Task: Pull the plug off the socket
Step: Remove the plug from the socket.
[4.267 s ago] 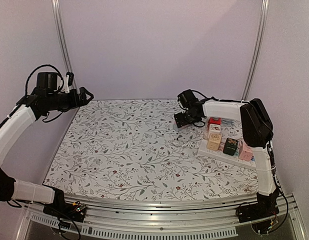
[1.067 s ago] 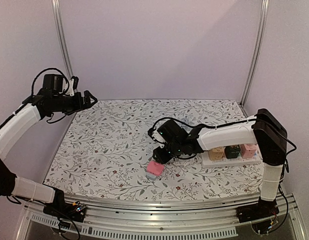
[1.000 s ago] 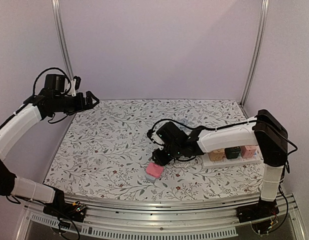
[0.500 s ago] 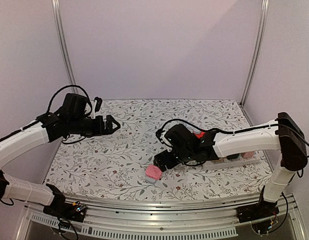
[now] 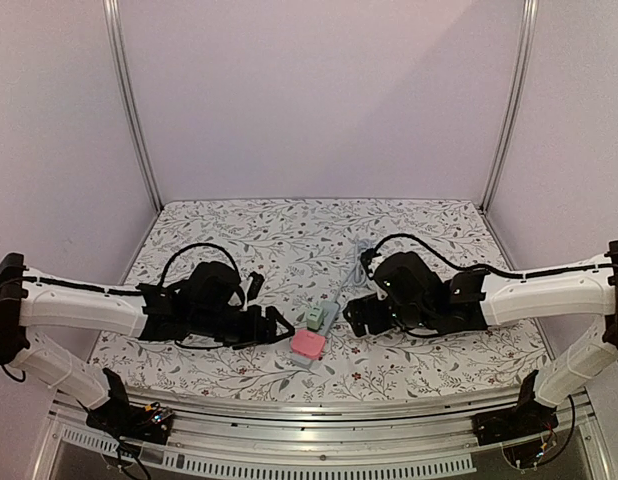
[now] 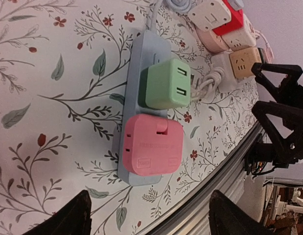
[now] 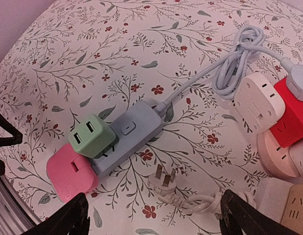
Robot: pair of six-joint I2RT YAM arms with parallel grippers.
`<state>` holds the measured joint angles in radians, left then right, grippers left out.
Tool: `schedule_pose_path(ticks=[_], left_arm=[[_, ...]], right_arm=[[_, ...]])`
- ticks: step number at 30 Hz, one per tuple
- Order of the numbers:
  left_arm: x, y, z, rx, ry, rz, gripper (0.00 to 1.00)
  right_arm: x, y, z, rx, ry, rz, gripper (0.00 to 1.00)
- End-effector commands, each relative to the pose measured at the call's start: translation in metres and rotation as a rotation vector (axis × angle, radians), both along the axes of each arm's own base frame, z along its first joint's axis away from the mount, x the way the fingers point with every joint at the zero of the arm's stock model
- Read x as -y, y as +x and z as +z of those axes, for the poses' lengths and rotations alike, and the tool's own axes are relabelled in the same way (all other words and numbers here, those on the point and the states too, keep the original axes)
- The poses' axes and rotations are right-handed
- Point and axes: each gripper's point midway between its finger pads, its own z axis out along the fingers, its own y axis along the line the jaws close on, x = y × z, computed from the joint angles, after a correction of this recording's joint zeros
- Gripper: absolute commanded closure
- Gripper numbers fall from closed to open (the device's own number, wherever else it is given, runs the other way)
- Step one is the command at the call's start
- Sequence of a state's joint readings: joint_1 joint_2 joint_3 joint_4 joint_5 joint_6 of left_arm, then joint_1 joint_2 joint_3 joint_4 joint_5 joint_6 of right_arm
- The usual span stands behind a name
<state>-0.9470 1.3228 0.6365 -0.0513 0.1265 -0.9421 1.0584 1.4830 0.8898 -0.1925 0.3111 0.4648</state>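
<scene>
Flower-printed table (image 5: 239,250) spreads under both our arms, and a grey-blue power strip (image 6: 141,54) lies flat on it between our grippers. Two of its sockets are filled: a green USB adapter (image 6: 166,83) and, touching it at the strip's end, a pink plug (image 6: 152,145), both seated. Our left gripper (image 6: 149,196) hovers near the pink end, jaws spread wide, holding nothing. Our right gripper (image 7: 154,196) is equally wide and empty, a loose white plug (image 7: 163,182) lying on the table beneath it.
</scene>
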Motion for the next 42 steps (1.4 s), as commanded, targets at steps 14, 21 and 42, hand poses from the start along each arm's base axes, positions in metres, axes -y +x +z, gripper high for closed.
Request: schedule_pose_path(ticks=[14,21,42], left_arm=[[0.043,0.007,-0.036,-0.137,-0.130,0.057,0.30],[0.049,0.002,-0.044,-0.178,-0.150,0.042,0.33],[0.053,0.000,-0.019,-0.164,-0.206,0.041,0.36]], right_arm=[[0.023,-0.011,0.037,0.051,0.197,-0.048,0.09],[0.026,-0.011,0.034,0.048,0.193,-0.061,0.09],[0.013,-0.013,0.024,0.032,0.167,-0.003,0.11]])
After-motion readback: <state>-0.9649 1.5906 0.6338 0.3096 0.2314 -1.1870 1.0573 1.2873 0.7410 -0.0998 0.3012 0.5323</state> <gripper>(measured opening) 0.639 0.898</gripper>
